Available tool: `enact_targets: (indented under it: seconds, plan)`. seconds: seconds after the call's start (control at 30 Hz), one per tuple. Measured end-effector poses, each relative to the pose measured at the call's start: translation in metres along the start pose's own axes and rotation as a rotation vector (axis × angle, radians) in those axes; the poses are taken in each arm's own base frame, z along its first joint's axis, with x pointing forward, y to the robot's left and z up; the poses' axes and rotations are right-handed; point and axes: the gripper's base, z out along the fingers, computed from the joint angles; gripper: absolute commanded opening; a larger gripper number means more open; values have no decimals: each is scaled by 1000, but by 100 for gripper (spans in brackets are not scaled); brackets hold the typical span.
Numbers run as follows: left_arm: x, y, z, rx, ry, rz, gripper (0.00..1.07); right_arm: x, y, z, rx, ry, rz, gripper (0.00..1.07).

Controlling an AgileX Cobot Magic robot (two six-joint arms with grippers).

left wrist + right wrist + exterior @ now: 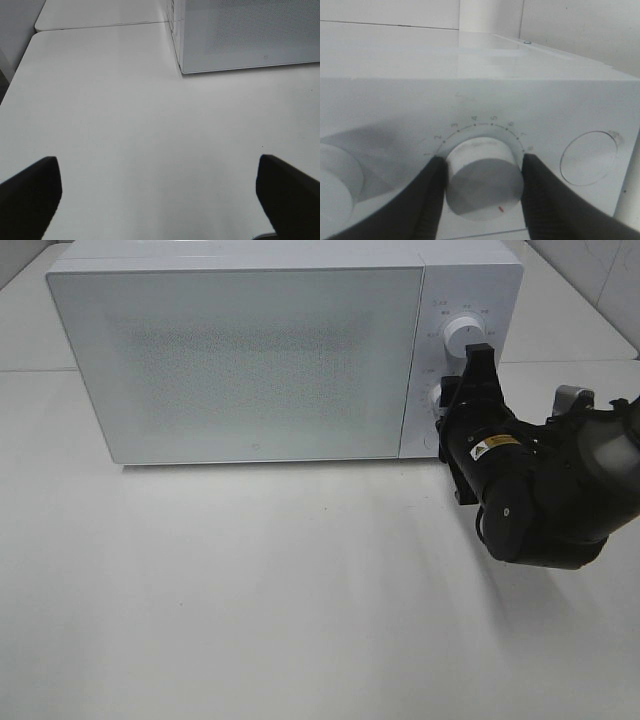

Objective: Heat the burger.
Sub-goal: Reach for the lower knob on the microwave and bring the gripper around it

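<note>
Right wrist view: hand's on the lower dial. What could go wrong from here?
1. The right hand pinches the smooth lower dial by its sides; it may slip when twisting.
2. Scale marks sit close together, so overshoot is possible.
3. The microwave door is frosted; burger inside unconfirmed.

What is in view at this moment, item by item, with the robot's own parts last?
microwave: one, white, at the back of the table, door closed
upper dial: one, white, on the microwave's control panel
lower dial: one, white with a numbered scale, below the upper dial
round button: one, white, on the same panel, beside the lower dial
table: one, white, under the microwave
burger: none in view
left tool: one, black, open, over bare table near the microwave's front corner
right tool: one, black, a finger on each side of the lower dial, gripping it
</note>
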Motion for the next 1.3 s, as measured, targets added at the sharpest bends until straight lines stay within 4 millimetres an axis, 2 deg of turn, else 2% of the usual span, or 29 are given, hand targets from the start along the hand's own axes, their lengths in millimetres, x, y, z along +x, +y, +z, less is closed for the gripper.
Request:
enact_targets:
  seconds: [0.33, 0.6, 0.87, 0.97, 1.07, 1.13, 1.17, 1.2, 1.27, 1.3]
  plan:
    - [0, 0, 0, 0, 0, 0, 98, 0, 0, 0, -1, 0, 140, 0]
    - [0, 0, 0, 0, 0, 0, 98, 0, 0, 0, -1, 0, 155, 0]
    - [0, 0, 0, 0, 0, 0, 98, 0, 0, 0, -1, 0, 155, 5]
    - [0, 0, 0, 0, 0, 0, 98, 0, 0, 0, -1, 0, 155, 16]
    - [0, 0, 0, 0, 0, 0, 98, 0, 0, 0, -1, 0, 155, 20]
    - [0, 0, 0, 0, 0, 0, 98, 0, 0, 0, -1, -1, 155, 32]
    - [0, 0, 0, 0, 0, 0, 98, 0, 0, 0, -1, -1, 155, 32]
    - [0, 0, 0, 0, 0, 0, 98, 0, 0, 0, -1, -2, 156, 40]
    - [0, 0, 0, 0, 0, 0, 98, 0, 0, 0, -1, -2, 151, 44]
    - [0, 0, 0, 0, 0, 0, 98, 0, 0, 0, -1, -2, 149, 49]
